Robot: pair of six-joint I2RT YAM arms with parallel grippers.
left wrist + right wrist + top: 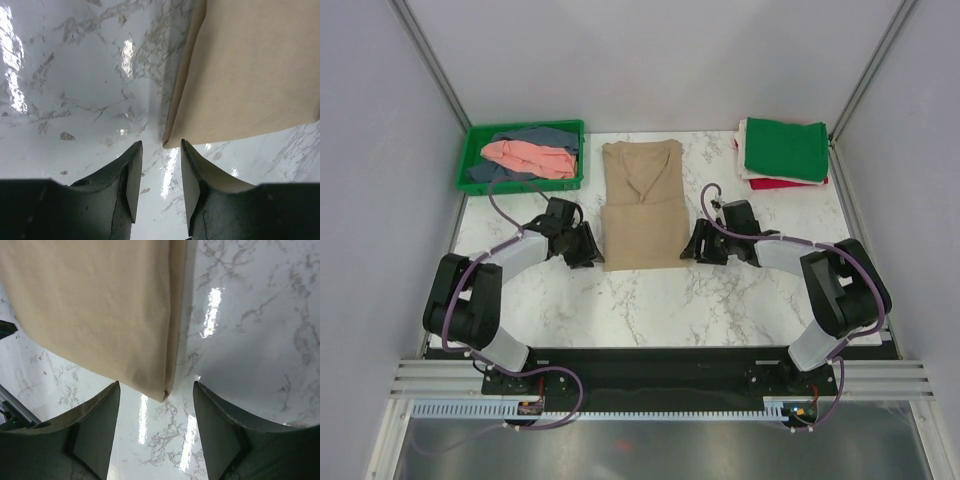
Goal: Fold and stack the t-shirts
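Shirt (642,205) corners, left hand (160,142), right hand (156,383) parted

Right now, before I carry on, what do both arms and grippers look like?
The left arm and right arm have pale grey links between bulky black joints. A purple cable loops along each. The left gripper and right gripper carry dark matte fingers, wedge-shaped, narrowing to the tips. No markings show.
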